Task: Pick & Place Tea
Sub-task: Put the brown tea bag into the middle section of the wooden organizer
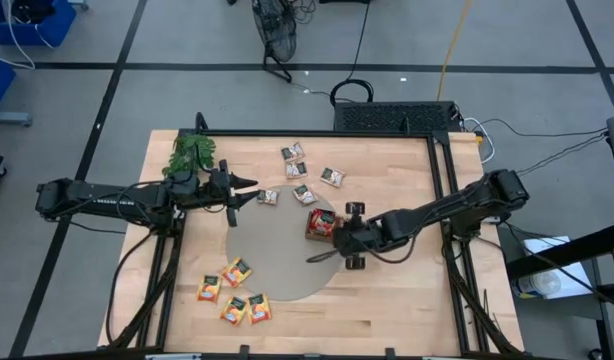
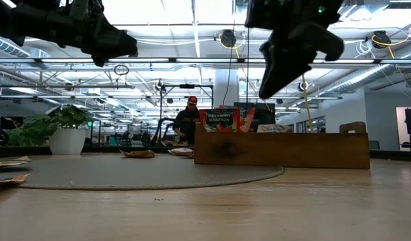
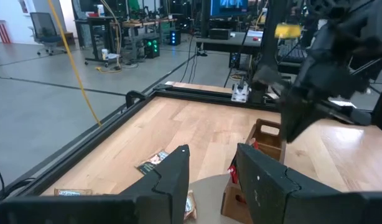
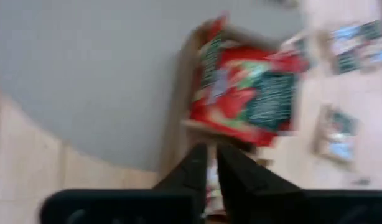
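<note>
Red tea sachets point(image 1: 320, 222) stand upright in the left end of a wooden tray point(image 2: 282, 148) on the round grey mat point(image 1: 272, 255). Grey-white sachets point(image 1: 296, 169) lie flat on the table behind the mat. Orange-yellow sachets point(image 1: 236, 271) lie at the mat's near left edge. My right gripper point(image 4: 211, 163) hangs shut above the tray, slanting down toward the red sachets point(image 4: 250, 99), with nothing visible between its fingers. My left gripper point(image 3: 213, 152) hovers level over the mat's far left side, open and holding nothing.
A green leafy potted plant stands at the table's far left corner. A black frame point(image 1: 442, 170) runs along the table's far and right edges. In the low view a person point(image 2: 189, 120) shows beyond the table.
</note>
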